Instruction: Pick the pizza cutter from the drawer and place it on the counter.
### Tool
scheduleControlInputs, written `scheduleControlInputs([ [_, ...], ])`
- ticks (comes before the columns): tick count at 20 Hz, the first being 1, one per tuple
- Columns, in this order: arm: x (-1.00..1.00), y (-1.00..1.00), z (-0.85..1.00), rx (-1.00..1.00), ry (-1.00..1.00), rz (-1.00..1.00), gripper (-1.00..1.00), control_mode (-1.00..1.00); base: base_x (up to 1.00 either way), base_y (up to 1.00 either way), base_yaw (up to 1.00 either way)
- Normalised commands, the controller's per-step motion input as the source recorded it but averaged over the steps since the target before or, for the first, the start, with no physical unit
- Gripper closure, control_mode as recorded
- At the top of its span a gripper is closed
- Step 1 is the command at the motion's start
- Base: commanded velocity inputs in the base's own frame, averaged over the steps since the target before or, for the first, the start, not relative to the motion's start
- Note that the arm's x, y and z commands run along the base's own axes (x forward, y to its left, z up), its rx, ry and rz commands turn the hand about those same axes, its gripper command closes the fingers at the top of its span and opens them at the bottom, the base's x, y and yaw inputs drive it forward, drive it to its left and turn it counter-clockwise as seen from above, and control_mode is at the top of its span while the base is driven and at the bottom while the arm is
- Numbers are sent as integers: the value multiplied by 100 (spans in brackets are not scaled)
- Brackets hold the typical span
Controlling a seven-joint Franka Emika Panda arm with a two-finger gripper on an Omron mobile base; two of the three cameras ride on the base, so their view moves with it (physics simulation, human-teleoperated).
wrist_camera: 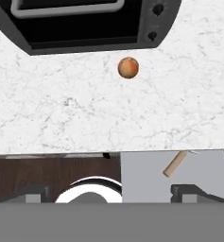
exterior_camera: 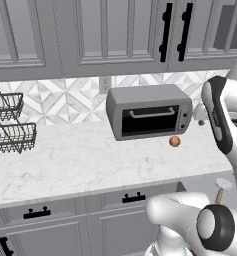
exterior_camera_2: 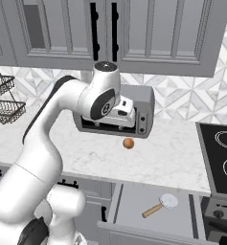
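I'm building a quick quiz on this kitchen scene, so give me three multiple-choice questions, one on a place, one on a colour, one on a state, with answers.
1. Where does the pizza cutter lie?
A. on the counter
B. in the open drawer
C. on the stovetop

2. What colour is the small ball on the counter?
A. orange
B. green
C. blue

3. How is the drawer?
A. shut
B. pulled open
C. lifted out onto the counter

Answers: 1 B, it rests on the drawer's grey floor. 2 A, it shows orange before the toaster oven. 3 B, its floor juts out below the counter edge.
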Motion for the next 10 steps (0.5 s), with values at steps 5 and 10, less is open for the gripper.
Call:
scheduleControlInputs([
  [5, -10, -99, -57, -7, 0, -1, -100, -100, 0, 0, 0],
  [10, -16, -92, -84, -15, 0, -1, -100, -100, 0, 0, 0],
])
